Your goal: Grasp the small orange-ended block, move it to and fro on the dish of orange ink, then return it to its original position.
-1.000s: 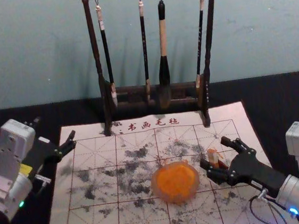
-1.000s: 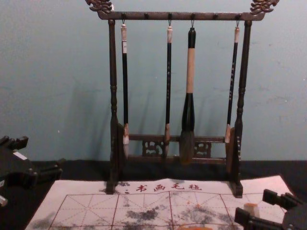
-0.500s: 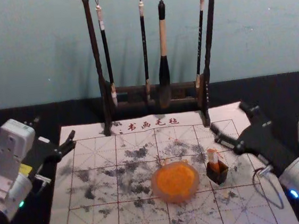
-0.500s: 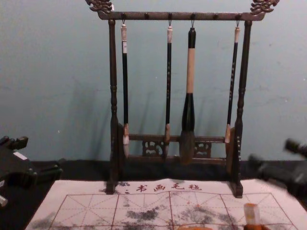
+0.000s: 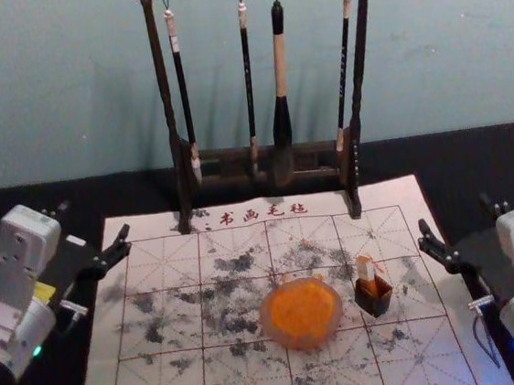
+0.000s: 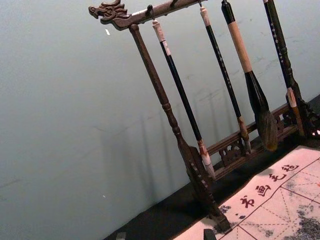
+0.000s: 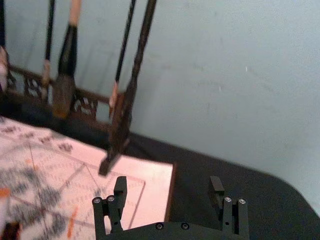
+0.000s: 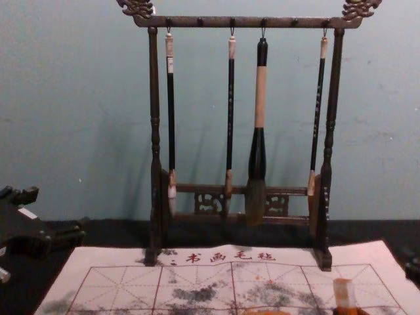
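Right hand (image 7: pixel 168 182) is open, off right. The block (image 5: pixel 365 268) stands in a little dark box (image 5: pixel 374 304) near the orange dish (image 5: pixel 301 314) (job looks all done). Left hand (image 6: pixel 165 234) is parked open, off left.

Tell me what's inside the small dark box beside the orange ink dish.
The small block stands in the dark box, its pale, orange-stained upper part sticking out. The walls hide its lower end.

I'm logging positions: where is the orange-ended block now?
In the head view, the block stands in the small dark box, to the robot's right of the ink dish, between it and the right gripper.
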